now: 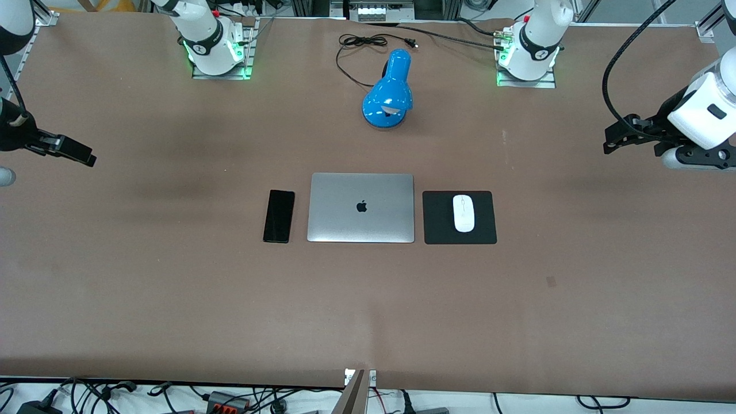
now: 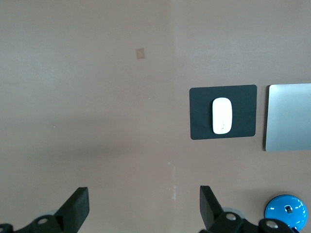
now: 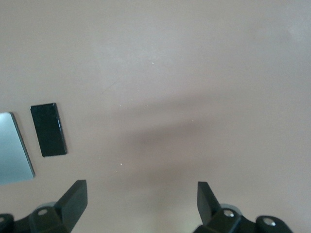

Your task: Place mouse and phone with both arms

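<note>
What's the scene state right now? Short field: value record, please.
mouse: on the mouse pad, beside the laptop
phone: flat on the table, at the laptop's right-arm side
lamp: farther from the front camera than the laptop
left gripper: open, empty, over bare table
right gripper: open, empty, over bare table

arms: 2, both white, bases along the bench edge farthest from the front camera
grippers: 2 – left gripper, right gripper
fingers: 2 per gripper, 4 total, spread wide on each
mouse: 1, white
mouse pad: 1, black
phone: 1, black
laptop: 1, silver, lid closed
lamp: 1, blue
lamp cable: 1, black
bench: 1, brown top
</note>
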You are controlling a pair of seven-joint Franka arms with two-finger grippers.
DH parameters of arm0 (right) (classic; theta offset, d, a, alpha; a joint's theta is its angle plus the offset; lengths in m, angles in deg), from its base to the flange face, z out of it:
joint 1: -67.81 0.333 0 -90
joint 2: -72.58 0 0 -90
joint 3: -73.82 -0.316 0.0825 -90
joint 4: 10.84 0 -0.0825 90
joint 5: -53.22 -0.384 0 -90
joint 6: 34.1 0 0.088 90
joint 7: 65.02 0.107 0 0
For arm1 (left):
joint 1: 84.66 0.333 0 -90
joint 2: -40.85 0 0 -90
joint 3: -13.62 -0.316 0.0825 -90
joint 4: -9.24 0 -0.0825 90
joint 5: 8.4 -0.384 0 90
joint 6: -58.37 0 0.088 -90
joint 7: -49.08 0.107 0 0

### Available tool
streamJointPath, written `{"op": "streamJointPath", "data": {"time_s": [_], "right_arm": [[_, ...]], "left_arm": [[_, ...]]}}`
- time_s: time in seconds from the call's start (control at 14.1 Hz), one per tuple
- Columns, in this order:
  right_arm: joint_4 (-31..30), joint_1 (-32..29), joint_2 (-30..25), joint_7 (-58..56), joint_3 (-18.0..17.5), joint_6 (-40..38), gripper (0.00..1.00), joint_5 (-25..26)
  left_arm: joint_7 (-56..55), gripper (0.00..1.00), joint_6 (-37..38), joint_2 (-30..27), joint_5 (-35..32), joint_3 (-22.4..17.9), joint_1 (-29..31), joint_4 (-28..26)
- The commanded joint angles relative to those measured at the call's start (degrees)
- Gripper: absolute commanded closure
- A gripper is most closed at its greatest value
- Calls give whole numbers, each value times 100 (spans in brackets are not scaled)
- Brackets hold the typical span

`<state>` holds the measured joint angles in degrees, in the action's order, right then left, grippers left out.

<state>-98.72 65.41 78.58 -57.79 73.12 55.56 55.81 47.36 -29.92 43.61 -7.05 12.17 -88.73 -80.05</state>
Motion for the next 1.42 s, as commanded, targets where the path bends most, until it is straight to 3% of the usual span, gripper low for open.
{"op": "streamJointPath", "data": {"time_s": [0.0, 0.64, 0.85, 1.35], "right_arm": [[17, -243, -28, -730, -36, -35, 0, 5], [25, -296, -116, -906, -53, -141, 0, 32], [306, -314, 59, -977, -44, -176, 0, 40], [114, -340, -45, -942, -27, -256, 0, 14]], "left_arm": [[190, 0, -232, -320, 68, 258, 362, -448], [198, 0, -479, -259, -144, 303, 354, -405], [198, 0, -400, -268, -144, 303, 345, -388], [198, 0, -382, -268, -144, 347, 363, -388]]}}
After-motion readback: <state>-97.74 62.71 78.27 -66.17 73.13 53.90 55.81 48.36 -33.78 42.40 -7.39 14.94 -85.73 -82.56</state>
